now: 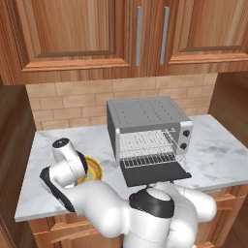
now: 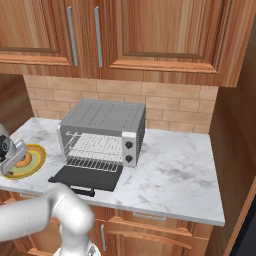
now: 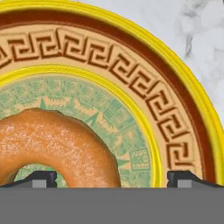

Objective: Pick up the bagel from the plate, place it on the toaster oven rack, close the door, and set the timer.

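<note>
The bagel [image 3: 57, 140], a golden-brown ring, lies on the plate [image 3: 144, 87], which has a yellow rim and a dull green centre. In the hand view my gripper [image 3: 113, 178] hovers close above it, open, with its dark fingertips [image 3: 43, 177] wide apart. The bagel's right side lies between them and nothing is gripped. In the right base view the gripper [image 2: 11, 152] hangs over the plate [image 2: 36, 154] at the counter's left end. The toaster oven [image 1: 145, 123] stands to the right, its door [image 1: 154, 173] folded down flat and its rack [image 1: 145, 145] showing inside.
A brick wall and wooden cabinets [image 1: 97, 34] rise behind the marble counter [image 2: 175, 175]. The oven's two knobs [image 2: 129, 151] sit on its right front. The lowered door reaches toward the counter's front edge, just right of the plate [image 1: 97, 169].
</note>
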Motion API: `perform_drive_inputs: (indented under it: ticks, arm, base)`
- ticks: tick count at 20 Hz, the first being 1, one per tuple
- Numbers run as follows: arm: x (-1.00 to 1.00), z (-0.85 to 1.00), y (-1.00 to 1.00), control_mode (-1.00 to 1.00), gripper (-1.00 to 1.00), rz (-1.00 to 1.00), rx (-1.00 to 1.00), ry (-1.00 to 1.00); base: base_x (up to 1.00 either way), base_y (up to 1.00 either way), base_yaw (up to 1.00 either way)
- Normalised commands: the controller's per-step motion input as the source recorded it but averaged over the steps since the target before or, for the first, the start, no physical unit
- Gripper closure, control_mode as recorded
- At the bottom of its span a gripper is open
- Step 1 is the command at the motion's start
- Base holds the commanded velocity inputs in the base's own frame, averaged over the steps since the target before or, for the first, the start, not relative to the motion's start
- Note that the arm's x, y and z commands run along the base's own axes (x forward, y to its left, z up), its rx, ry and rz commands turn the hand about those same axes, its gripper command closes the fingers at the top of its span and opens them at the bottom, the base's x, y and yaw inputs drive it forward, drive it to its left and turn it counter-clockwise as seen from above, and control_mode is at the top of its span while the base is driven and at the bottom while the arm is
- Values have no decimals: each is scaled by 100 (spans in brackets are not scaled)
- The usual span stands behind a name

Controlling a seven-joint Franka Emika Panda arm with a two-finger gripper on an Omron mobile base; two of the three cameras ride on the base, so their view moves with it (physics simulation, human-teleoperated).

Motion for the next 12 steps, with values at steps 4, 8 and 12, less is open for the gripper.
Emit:
perform_drive_inputs:
  ticks: [4, 8, 12]
  arm:
    - [0, -21, 28, -100, -100, 0, 0, 0]
    - [0, -7, 15, -100, 100, 0, 0, 0]
    - [-24, 3, 0, -100, 100, -4, 0, -3]
  base:
    - [0, 0, 0]
    - [0, 0, 0]
    - [0, 0, 0]
